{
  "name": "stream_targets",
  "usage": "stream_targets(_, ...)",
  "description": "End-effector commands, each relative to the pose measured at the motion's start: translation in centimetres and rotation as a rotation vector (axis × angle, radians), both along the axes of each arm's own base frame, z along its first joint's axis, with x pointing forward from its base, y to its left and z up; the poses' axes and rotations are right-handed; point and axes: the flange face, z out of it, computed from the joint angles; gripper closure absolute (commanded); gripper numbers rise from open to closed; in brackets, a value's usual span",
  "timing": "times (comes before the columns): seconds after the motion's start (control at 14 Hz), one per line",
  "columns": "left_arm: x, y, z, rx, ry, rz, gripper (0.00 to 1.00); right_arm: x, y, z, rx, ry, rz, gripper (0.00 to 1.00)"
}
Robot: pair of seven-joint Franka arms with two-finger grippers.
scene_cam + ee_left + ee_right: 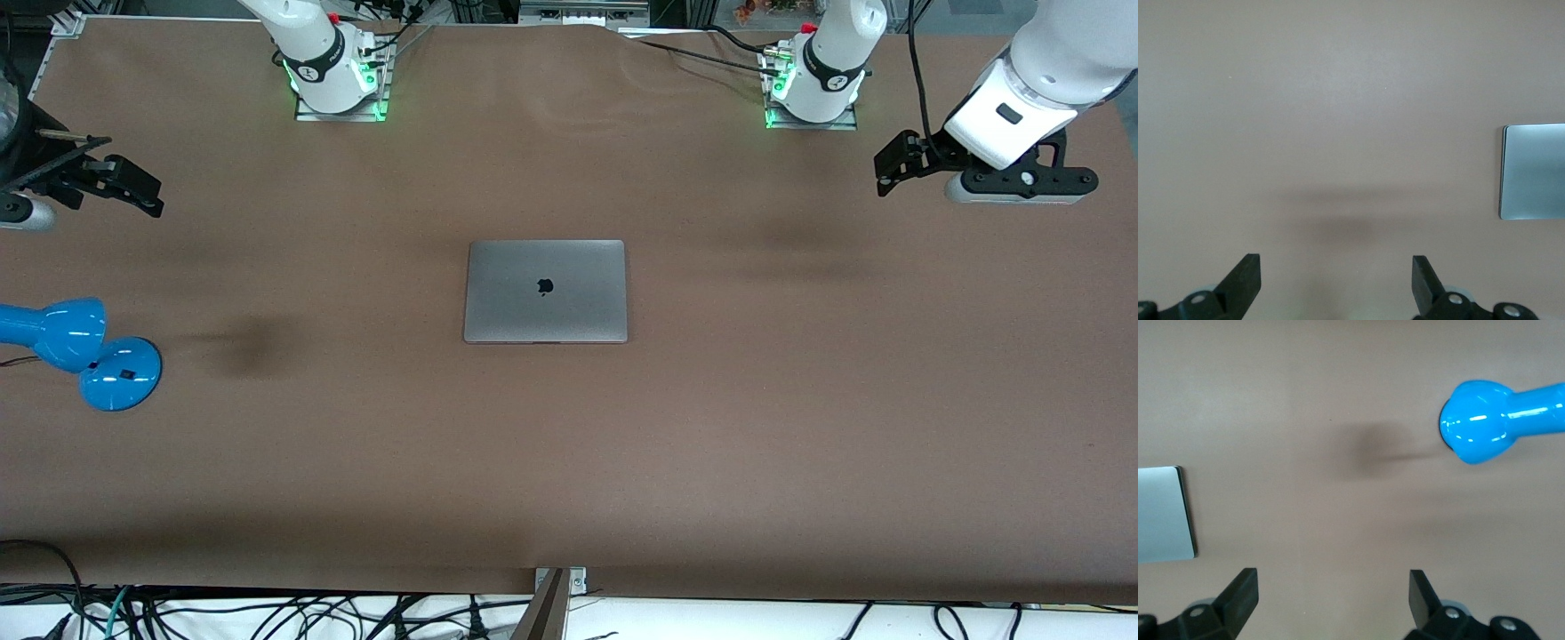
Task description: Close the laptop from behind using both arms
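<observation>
Silver-grey metal forms the lid of the laptop, which lies flat and already shut at the middle of the brown surface, logo upward, with no keyboard or screen visible. Judged from its appearance, the unit is a thin, rigid slab of moderate weight; the smooth lid probably offers little friction to hard fingertips, and the display beneath it is likely fragile under point loads. Any contact is therefore best made with broad, flat, gentle pressure near the lid edge nearest the front camera, away from the hinge edge that faces the robot bases, and never by pinching the lid centre. The low profile leaves little side wall to grip, so pressing down from above suits this item better than grasping. The left end effector hangs over bare surface toward the left arm's end, well apart from the laptop, with its fingers spread wide and holding nothing. The right end effector hangs over the surface toward the right arm's end, likewise spread wide and empty, near a blue desk lamp that stands nearer the front camera. Each wrist view shows only one edge of the lid. Since the lid lies down, the closing step appears complete.
</observation>
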Motion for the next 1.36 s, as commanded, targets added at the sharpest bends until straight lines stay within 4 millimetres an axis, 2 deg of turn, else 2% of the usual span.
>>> stream_targets(0.0,0.5,-0.6,0.4,0.01,0.009,-0.024,0.0,-1.1,0.0,0.0,0.041,-0.013,0.032,0.0)
stream_targets(0.21,0.3,-1.3,0.4,0.012,0.012,-0.03,0.0,-0.4,0.1,-0.9,0.049,0.002,0.031,0.0)
stream_targets(0.43,0.5,-1.2,-0.1,0.013,0.021,-0.03,0.0,-0.4,0.4,-0.9,0.049,0.004,0.037,0.0)
stream_targets(0.64,0.7,0.3,0.0,0.01,0.021,-0.017,0.0,-0.4,0.5,-0.9,0.05,0.005,0.033,0.0)
stream_targets(0.93,0.7,0.4,0.3,0.021,0.017,-0.017,0.0,-0.4,0.6,-0.8,0.053,0.002,0.033,0.0)
stream_targets(1.29,0.8,1.8,1.2,0.021,0.014,-0.005,0.0,-0.4,0.7,-0.9,0.066,0.004,0.034,0.0)
